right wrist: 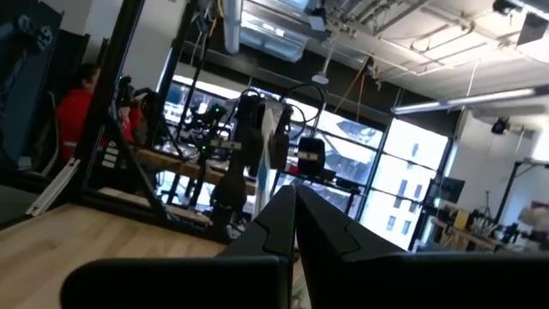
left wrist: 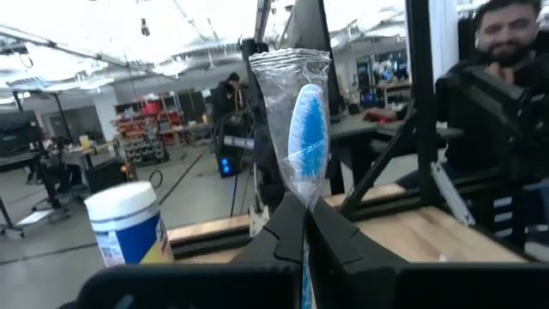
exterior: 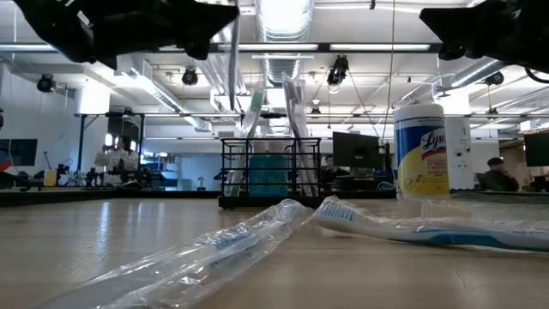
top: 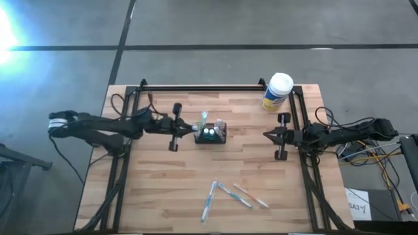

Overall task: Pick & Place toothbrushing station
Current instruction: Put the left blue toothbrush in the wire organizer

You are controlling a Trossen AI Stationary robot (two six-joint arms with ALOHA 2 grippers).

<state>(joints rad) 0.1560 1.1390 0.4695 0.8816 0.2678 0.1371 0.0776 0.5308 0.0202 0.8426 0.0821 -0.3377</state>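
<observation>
The black wire-mesh caddy (top: 212, 134) (exterior: 270, 172) stands mid-table with wrapped toothbrushes (exterior: 296, 120) upright in it. My left gripper (top: 193, 128) (left wrist: 300, 215) is level at the caddy's left side, shut on a toothbrush in a clear wrapper (left wrist: 304, 129). That toothbrush also shows in the high view (top: 203, 120). My right gripper (top: 266, 136) (right wrist: 294, 202) is shut and empty, to the right of the caddy and pointing at it. Three more wrapped toothbrushes (top: 232, 194) lie flat on the table near the front edge. My left gripper pinches the wrapped toothbrush between its two fingers, just below the blue brush head (left wrist: 302, 193). The fingers come level from the table's left and lie across the toothbrush. It stands about upright, head up, over the caddy. Its lower end is cut off at the bottom of the left wrist view.
A yellow canister with a white lid (top: 277, 91) (exterior: 420, 150) stands at the table's far right corner. Black frame rails (top: 202, 87) run along the far edge and both sides. People show in the room beyond the table (left wrist: 506, 43).
</observation>
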